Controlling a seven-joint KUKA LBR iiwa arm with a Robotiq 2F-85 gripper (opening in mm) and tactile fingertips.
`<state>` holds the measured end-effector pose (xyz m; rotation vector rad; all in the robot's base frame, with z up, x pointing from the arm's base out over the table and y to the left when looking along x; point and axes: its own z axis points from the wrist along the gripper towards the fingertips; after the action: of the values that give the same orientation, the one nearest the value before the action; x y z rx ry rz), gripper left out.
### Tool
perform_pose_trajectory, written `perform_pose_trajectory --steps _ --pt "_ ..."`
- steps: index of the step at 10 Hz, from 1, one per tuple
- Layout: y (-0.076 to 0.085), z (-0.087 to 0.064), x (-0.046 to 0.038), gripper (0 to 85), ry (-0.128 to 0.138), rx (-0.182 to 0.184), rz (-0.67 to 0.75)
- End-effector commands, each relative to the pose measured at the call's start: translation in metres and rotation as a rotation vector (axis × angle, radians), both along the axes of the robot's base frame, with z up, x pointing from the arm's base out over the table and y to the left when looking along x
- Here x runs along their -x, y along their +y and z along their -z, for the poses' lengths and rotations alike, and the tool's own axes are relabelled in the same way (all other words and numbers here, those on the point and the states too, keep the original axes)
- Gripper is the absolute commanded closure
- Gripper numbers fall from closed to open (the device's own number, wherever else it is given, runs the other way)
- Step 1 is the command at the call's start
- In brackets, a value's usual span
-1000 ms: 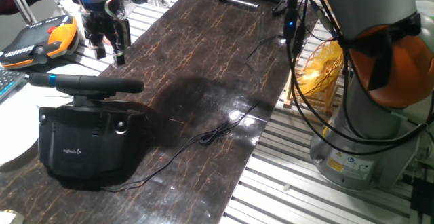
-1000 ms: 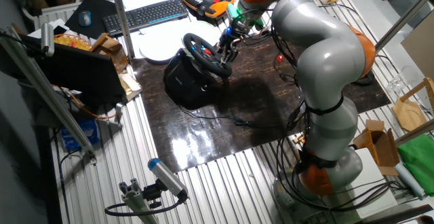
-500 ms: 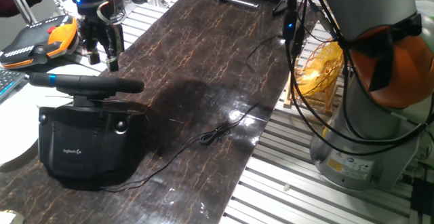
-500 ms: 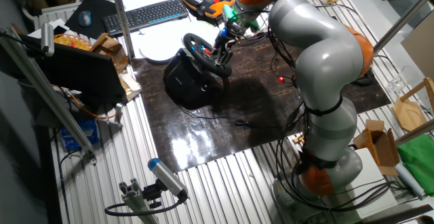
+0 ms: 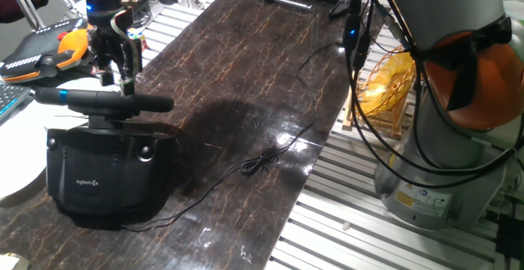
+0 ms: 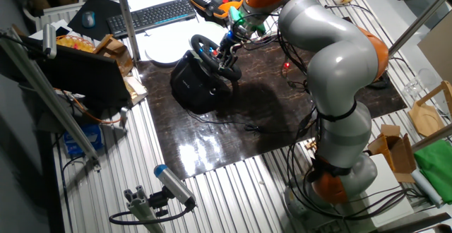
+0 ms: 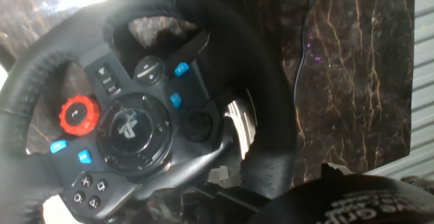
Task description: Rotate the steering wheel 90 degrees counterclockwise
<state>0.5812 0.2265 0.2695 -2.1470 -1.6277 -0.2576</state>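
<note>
One steering wheel (image 5: 102, 101), one orange-and-black device (image 5: 51, 47), one keyboard (image 6: 150, 15), one end effector (image 5: 113, 72).

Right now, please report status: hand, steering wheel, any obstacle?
Hand just above steering wheel rim, grip state unclear. Wheel on its base, not grasped. Thin cable lies beside, not blocking.

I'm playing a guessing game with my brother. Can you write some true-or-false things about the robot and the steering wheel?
1. The end effector is right above the steering wheel. True.
2. The steering wheel lies flat on the floor. False: it sits on its black base on the table.
3. The wheel has a red knob. True.
4. The base has no writing. False: it shows a white logo.
</note>
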Motion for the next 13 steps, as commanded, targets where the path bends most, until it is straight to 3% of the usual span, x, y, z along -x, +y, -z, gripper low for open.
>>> perform_pose_trajectory --steps 1,6,11,13 --pt "0.002 0.001 -0.0009 17.7 0.0 0.0 0.0" --pt "0.013 0.01 -0.0067 21.7 -0.005 -0.009 0.008" --pt "0.014 0.011 -0.0086 44.3 -0.019 -0.015 0.0" --pt "0.013 0.011 -0.0087 65.0 -0.028 -0.016 -0.008"
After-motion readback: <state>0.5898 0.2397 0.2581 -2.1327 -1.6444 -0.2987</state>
